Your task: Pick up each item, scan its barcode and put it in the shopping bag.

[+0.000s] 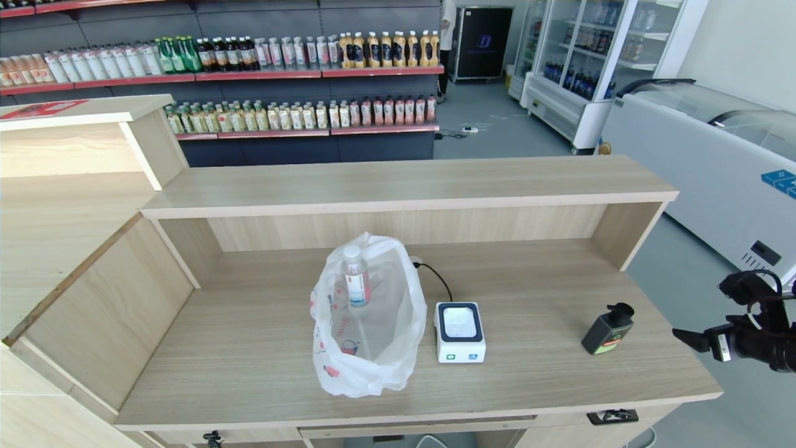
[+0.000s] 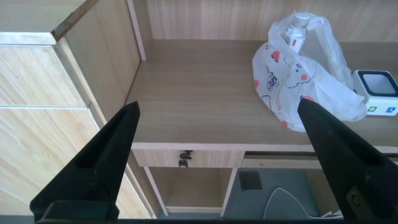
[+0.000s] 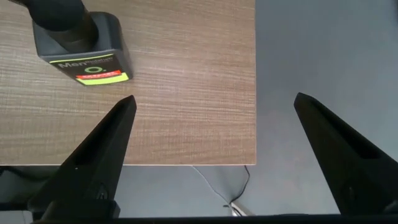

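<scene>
Dark grey, the pump bottle (image 1: 607, 330) stands on the counter (image 1: 535, 373), right of the scanner (image 1: 460, 331). The right gripper (image 3: 214, 99) and left gripper (image 2: 219, 104) both gape, holding nothing. We fear a sideways approach clipping its cap and toppling it. It seems upright, long axis vertical, cap uppermost.

The shopping bag (image 1: 367, 323) is translucent white with red prints.

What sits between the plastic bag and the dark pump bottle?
A white barcode scanner, right beside the bag; then bare counter up to the bottle, per the head view.
</scene>
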You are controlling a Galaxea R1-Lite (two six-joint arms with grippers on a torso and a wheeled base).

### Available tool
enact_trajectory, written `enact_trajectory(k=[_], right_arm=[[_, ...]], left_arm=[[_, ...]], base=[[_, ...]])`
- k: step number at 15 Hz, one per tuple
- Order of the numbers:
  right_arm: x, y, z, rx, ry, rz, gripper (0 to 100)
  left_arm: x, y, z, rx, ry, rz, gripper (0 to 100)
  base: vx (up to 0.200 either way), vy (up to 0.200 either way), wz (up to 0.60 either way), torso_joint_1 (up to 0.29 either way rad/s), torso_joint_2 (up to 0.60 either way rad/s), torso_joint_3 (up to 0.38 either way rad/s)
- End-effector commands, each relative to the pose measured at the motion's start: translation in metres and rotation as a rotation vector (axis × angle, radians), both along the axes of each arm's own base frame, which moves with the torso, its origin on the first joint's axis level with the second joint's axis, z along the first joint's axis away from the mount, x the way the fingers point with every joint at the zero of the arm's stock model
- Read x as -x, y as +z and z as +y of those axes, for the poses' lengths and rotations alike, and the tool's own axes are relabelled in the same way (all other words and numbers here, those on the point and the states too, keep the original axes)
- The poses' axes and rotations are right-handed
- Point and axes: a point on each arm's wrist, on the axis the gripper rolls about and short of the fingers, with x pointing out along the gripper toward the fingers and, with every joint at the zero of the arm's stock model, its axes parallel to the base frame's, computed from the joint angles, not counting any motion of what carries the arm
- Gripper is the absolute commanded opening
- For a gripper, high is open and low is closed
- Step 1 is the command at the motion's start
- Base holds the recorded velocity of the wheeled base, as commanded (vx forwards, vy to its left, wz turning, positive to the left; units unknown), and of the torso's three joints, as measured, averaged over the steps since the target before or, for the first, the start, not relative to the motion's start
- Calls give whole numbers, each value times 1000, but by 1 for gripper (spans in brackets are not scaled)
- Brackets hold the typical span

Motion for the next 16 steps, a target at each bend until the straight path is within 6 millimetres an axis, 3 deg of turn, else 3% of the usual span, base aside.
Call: enact_trajectory(k=[1,16], right_arm=[[-10,-14,8,-15,40,16,100],[-38,-41,41,-38,196,0,100]], left_arm=[[0,0,0,1,0,0,100],[0,0,0,1,0,0,100]], base=[[0,0,0,0,0,0],[0,0,0,0,0,0]])
